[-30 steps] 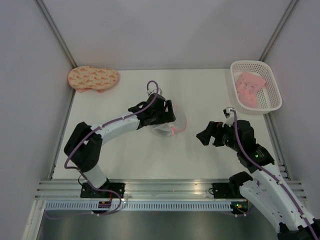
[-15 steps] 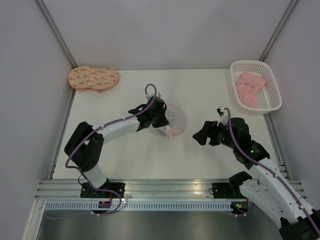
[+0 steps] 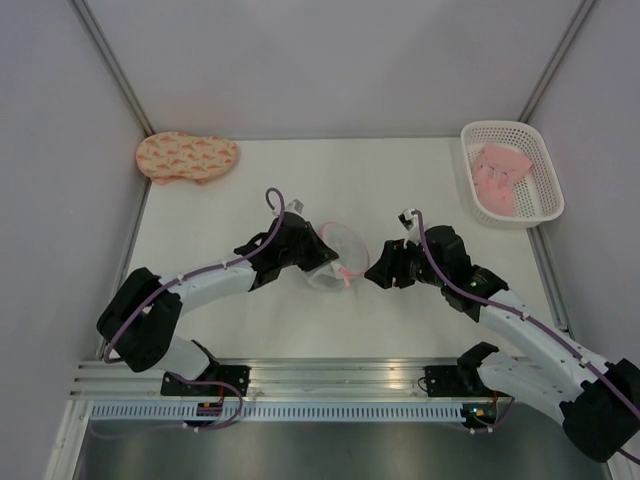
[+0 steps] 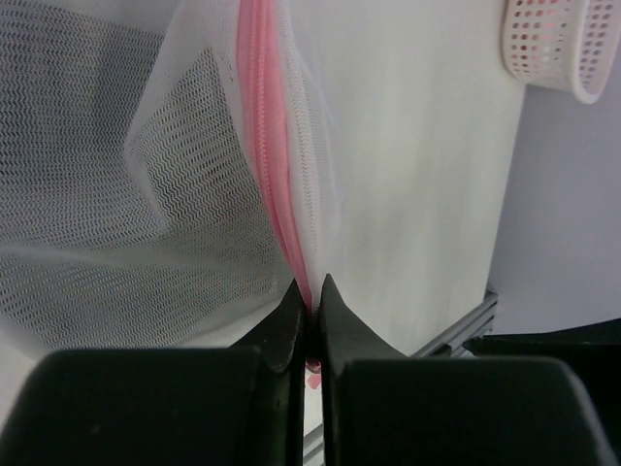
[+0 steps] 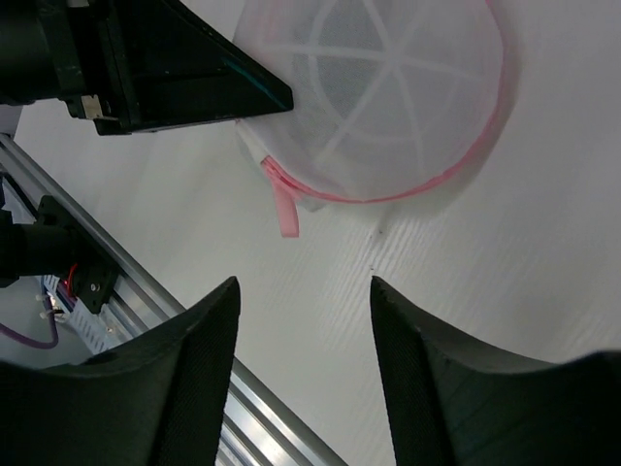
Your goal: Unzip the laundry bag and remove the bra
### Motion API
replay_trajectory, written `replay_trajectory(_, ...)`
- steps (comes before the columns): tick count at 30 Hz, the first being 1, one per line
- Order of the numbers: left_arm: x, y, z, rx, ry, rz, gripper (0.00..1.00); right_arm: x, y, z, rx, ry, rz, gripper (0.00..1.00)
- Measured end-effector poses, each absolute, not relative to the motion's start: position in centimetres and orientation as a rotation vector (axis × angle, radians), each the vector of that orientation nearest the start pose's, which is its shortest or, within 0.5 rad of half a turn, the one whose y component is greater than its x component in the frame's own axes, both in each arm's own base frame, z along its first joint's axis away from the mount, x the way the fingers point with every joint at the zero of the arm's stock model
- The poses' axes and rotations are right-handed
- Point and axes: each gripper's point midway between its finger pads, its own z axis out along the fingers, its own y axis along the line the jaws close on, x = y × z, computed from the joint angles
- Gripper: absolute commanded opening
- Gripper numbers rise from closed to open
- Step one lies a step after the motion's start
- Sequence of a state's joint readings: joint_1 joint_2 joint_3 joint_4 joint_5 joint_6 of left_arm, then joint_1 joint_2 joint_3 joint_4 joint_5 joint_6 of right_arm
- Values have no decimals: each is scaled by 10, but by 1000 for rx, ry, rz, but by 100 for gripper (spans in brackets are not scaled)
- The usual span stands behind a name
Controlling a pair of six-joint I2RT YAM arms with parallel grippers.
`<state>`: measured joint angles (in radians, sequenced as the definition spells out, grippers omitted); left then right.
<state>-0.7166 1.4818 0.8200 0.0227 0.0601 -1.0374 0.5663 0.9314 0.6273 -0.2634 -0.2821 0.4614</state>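
White mesh, round and see-through, with a pink zipper rim: there is one such laundry bag (image 3: 338,252), and it lies near the middle of the pale surface (image 3: 420,190), between the two end effectors. What is inside it I cannot tell. One white plastic lattice basket (image 3: 545,170) stands at the far right corner, and one pink folded garment (image 3: 500,175) lies in it. One peach patterned padded piece (image 3: 187,157) lies at the far left corner, well apart from the bag.

There are two arms. The left arm (image 3: 200,280) has its elbow out to the left, and its forearm runs to the right, up to the left edge of the bag. The left end effector (image 4: 310,306) is closed: its two black fingers pinch the pink zipper rim (image 4: 267,146) of the bag, with the mesh falling to both sides of it. The right arm (image 3: 520,320) stretches from its base at the lower right toward the bag. The right end effector (image 5: 303,286) is just beside the right edge of the bag, its fingers are about half open and they hold nothing. In the right wrist view, a short pink pull tab (image 5: 284,209) hangs from the rim, near the gap between these fingers.
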Motion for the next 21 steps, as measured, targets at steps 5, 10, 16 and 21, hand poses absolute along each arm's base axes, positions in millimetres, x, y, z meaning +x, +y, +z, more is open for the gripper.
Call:
replay_trajectory(5,273,-307,112,-427,2336,-1115,2,217,231,153,-304,2209,959,57)
replay_trajectory(10,269,-305,108,-508,2316,-1199,2,217,249,156,-318,2192,1058,57)
replay_trajectory(16,270,-306,113,-559,2291,-1264,2,211,263,145,-306,2199,1169,58)
replay_trajectory(21,271,-307,118,-571,2277,-1288,2,207,265,129,-283,2242,1206,59)
